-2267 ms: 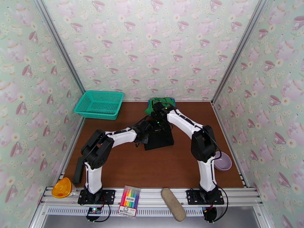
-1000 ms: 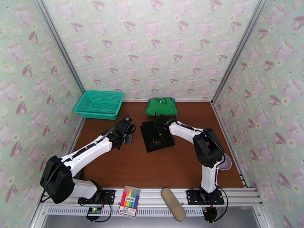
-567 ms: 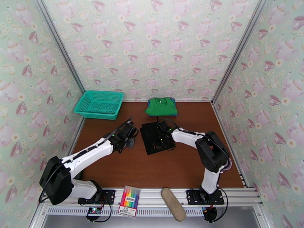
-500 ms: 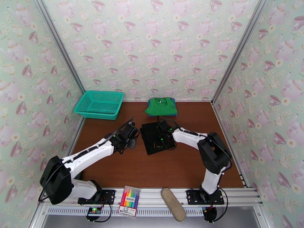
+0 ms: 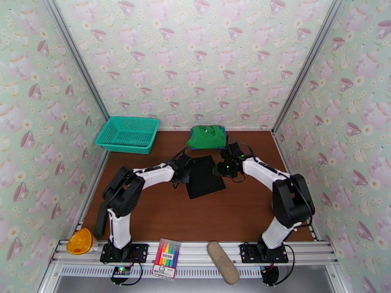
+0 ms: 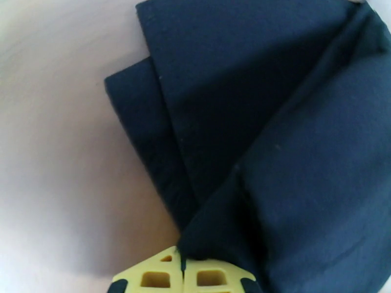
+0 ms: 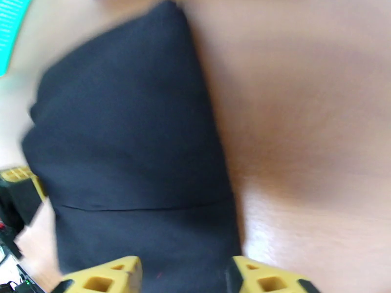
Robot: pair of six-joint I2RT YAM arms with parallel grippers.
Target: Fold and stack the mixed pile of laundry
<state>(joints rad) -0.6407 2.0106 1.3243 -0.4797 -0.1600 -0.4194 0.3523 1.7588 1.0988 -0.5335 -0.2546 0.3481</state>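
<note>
Although two of the three garments look finished, the third is only partly dealt with. Read the table [image 5: 161, 216] in the top view as a clock face, with twelve at the far wall. The teal basket [image 5: 129, 134] sits at ten o'clock, well apart from the cloth.

Moving right, the left gripper [image 5: 184, 168] is at the nine o'clock edge of the black garment [image 5: 206, 177], which lies near the centre of the table. In the left wrist view its yellow fingertips [image 6: 156, 277] are pressed together, and a raised fold of black cloth runs into them. I judge it to be clamped on that edge. The same view shows several layers already lapped over one another, so the garment is down to a compact rectangle.

Beyond it, at twelve o'clock near the wall, the green garment [image 5: 207, 136] is folded square on top of the blue garment [image 5: 223, 128]. Only a sliver of the blue shows, at the one o'clock corner.

Furthest right, the right gripper [image 5: 226, 165] is at the two o'clock corner of the black garment. Its jaws stand apart with nothing pinched, and black cloth lies flat ahead of them.

By my reckoning the blue and green pieces are folded and stacked. What remains is to settle the black piece's last fold, carry it toward twelve o'clock and lay it squarely on the green.
</note>
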